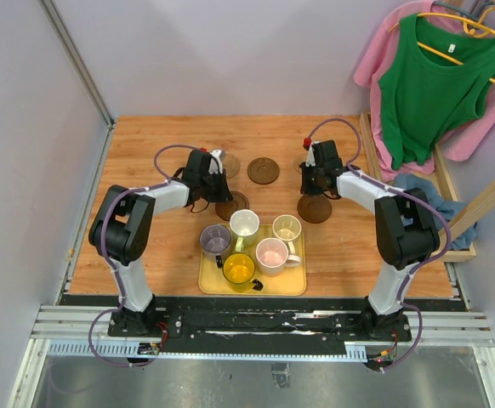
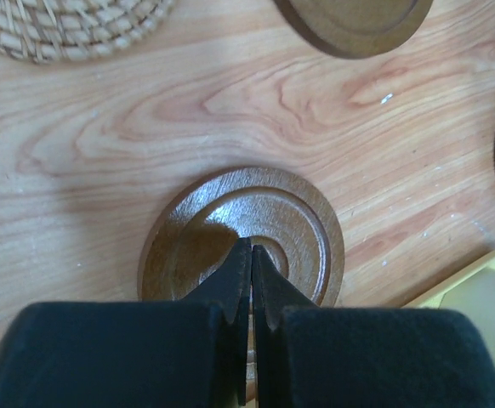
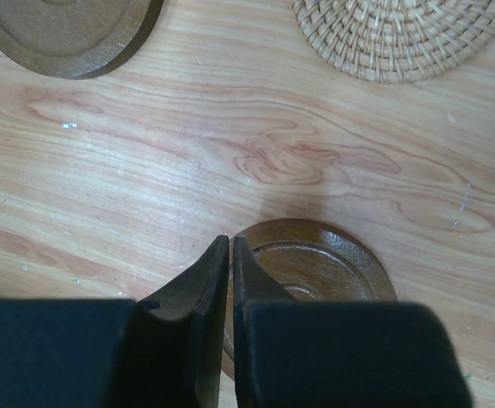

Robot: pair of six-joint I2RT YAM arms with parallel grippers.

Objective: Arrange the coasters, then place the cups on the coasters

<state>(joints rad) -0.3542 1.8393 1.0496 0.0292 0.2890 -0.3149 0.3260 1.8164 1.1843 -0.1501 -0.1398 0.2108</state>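
L gripper (image 2: 252,248) & R gripper (image 3: 230,244) both pinched shut, empty; we reckon they're down on dark-brown round wooden coasters (image 2: 303,212) to slide, not lift.

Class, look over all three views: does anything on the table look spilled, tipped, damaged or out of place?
Nothing stands out. All five mugs stand upright on the yellow tray, no spill shows, and the coasters lie flat on the wooden table.
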